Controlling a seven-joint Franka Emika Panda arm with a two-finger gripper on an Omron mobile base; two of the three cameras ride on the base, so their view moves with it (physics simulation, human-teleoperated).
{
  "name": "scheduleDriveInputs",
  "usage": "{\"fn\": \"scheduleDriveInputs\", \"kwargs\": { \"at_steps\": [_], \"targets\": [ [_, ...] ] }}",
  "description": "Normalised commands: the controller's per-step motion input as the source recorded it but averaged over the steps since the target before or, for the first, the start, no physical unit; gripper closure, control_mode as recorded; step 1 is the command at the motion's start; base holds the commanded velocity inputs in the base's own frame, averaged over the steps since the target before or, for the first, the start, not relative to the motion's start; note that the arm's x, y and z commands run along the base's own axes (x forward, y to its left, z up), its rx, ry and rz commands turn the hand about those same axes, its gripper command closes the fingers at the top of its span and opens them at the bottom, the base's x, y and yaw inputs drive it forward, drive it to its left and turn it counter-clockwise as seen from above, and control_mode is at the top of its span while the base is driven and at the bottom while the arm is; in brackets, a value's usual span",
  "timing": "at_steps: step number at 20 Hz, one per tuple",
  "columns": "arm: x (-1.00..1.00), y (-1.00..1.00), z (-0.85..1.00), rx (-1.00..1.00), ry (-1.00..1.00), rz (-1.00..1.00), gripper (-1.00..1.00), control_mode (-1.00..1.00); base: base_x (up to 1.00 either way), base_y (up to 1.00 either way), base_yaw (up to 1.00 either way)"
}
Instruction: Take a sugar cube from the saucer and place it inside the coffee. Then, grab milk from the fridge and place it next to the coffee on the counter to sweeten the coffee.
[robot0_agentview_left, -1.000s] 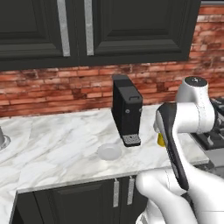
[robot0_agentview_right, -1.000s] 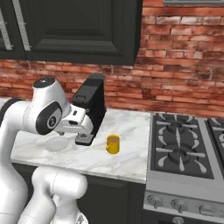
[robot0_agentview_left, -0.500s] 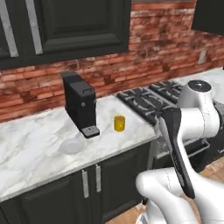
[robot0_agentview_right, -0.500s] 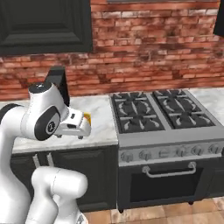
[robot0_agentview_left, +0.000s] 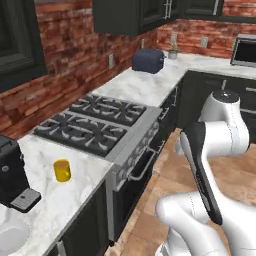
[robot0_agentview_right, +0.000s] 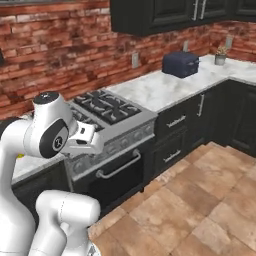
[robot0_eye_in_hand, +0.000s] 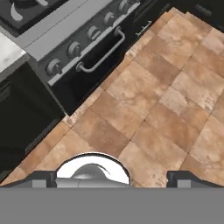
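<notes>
The coffee (robot0_agentview_left: 62, 170), a small yellow cup, stands on the white marble counter (robot0_agentview_left: 60, 202) between the black coffee machine and the stove. The white saucer (robot0_agentview_left: 10, 239) lies at the bottom left corner; I cannot make out a sugar cube on it or in the cup. My gripper (robot0_eye_in_hand: 113, 178) hangs open over the tiled floor in front of the oven door, well away from the cup, with nothing between its fingertips (robot0_eye_in_hand: 43, 177). The milk and the fridge are out of view.
A black coffee machine (robot0_agentview_left: 12, 175) stands left of the cup. The gas stove (robot0_agentview_left: 90, 125) and its oven handle (robot0_eye_in_hand: 98, 54) come after it. Further along the counter sit a dark toaster (robot0_agentview_left: 147, 60) and a microwave (robot0_agentview_left: 245, 50). Brown floor tiles (robot0_agentview_right: 200, 200) spread to the right.
The whole picture has swung: the base turned right, so the coffee machine and cup slid to the left edge and the stove and far corner came in. The gripper stays open.
</notes>
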Motion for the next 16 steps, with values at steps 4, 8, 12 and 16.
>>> {"fn": "scheduleDriveInputs", "kwargs": {
  "at_steps": [4,8,12,16],
  "targets": [
    [0.00,0.00,0.00,0.00,0.00,0.00,-1.00,1.00,0.00,-0.31,-0.86],
    [0.00,0.00,0.00,0.00,0.00,0.00,-1.00,1.00,0.10,-0.28,-0.78],
    [0.00,0.00,0.00,0.00,0.00,0.00,-1.00,1.00,0.63,-0.21,-0.63],
    [0.00,0.00,0.00,0.00,0.00,0.00,-1.00,1.00,1.00,-0.67,-0.20]
  ]
}}
